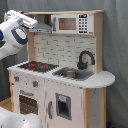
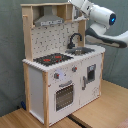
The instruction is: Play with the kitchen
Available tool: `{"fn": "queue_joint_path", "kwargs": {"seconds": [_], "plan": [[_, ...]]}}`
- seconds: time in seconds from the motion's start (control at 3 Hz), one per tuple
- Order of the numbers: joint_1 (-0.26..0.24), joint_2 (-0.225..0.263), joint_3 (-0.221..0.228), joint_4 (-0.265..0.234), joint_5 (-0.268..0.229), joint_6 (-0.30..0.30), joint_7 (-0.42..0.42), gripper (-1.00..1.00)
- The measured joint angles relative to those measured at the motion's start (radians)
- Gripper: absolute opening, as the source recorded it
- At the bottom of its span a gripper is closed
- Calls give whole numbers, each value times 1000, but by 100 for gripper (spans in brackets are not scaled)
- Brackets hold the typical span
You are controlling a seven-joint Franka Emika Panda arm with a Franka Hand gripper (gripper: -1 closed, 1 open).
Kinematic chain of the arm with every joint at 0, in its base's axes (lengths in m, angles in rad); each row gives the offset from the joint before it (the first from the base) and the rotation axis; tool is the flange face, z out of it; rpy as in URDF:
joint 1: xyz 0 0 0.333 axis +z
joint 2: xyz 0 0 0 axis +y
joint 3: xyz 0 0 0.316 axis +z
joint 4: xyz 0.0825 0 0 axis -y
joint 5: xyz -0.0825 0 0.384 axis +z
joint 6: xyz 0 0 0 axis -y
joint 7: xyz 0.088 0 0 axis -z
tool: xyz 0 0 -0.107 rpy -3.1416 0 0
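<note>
**Arm raised at the top shelf of the toy kitchen**

The kitchen (image 1: 62, 70) stands upright on a wooden floor (image 2: 100, 107), in front of a grey curtain (image 1: 117, 60). It fills the middle of both exterior views. Its long axis is vertical, from the oven door (image 2: 63, 94) up to the top shelf. Its front with the knobs and doors points toward the near side. In the first exterior view it is turned a little to the first exterior view's left. In the second exterior view it is turned to the second exterior view's right.

On the counter, the red-ringed stovetop (image 1: 37, 65) lies beside the sink (image 1: 70, 74), and the black faucet (image 1: 85, 59) curves over the sink. Above are the grey hood (image 2: 49, 20) and the microwave (image 1: 71, 23).

The arm (image 2: 102, 15) is lifted high, and its end reaches the level of the hood and the top shelf. I judge that it is held so high to touch something in the upper part. The gripper is not shown clearly, so I cannot tell its opening or whether it has hold of anything.
</note>
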Motion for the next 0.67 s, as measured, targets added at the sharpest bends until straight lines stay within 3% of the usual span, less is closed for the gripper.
{"fn": "queue_joint_path", "kwargs": {"seconds": [0.67], "plan": [[-84, -132, -6, -2, 0, -22, 200, 100]]}}
